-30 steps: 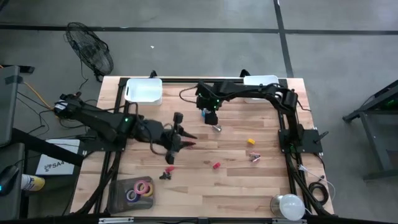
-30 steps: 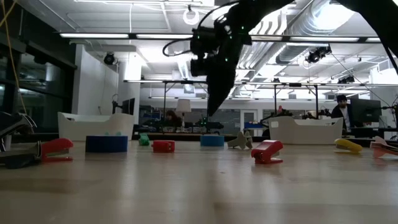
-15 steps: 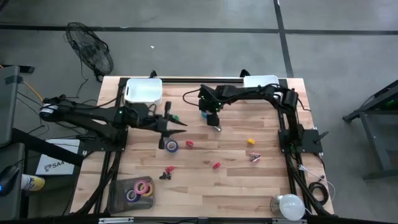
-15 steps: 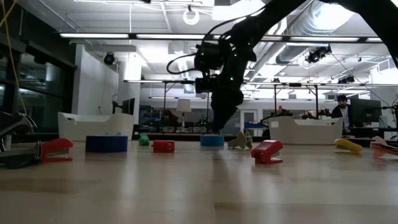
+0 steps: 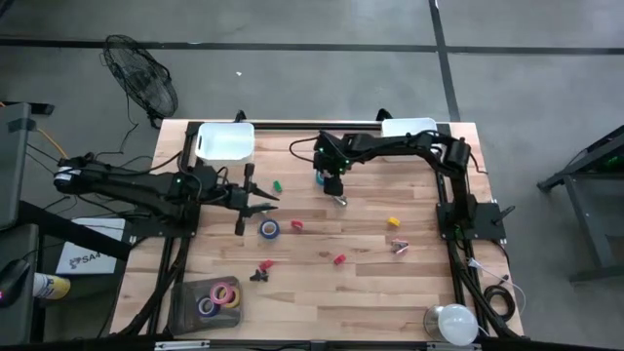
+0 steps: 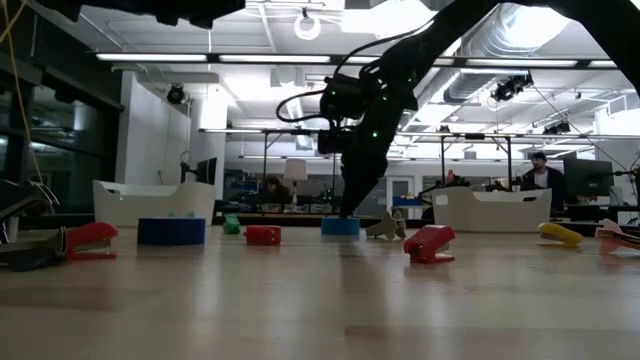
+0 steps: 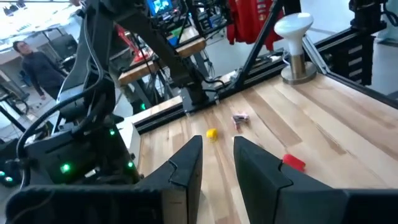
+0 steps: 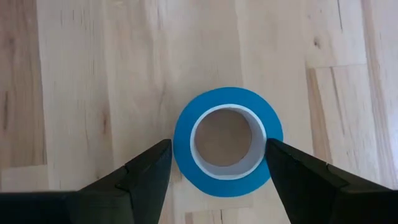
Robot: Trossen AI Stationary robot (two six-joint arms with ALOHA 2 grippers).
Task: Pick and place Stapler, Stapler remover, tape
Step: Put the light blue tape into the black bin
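Change: the left gripper has drawn back toward the table's left edge since a second ago, leaving a blue roll lying bare on the wood; the right gripper has sunk lower over its own roll.
Right gripper: points straight down at the back of the table, fingers spread wide — one on each side of a blue tape, neither clearly touching it.
Blue tape: lies flat on the wood, pale core facing up; in the low view it shows as a blue band under the arm.
Left gripper: held above the table, left of centre, fingers slightly apart and holding nothing.
Around the left roll: a small red block just beside it, a green block farther back.
Middle of the table: a red stapler, a yellow block, and a small metal-and-red piece near the right arm's base.
Front left: a tray holding a purple roll and other rolls; a dark remover near it.
Back edge: a white bin on the left, another behind the right arm.
In the way: nothing stands between the right fingers and the tape — the nearest thing is a small metal piece, close by.
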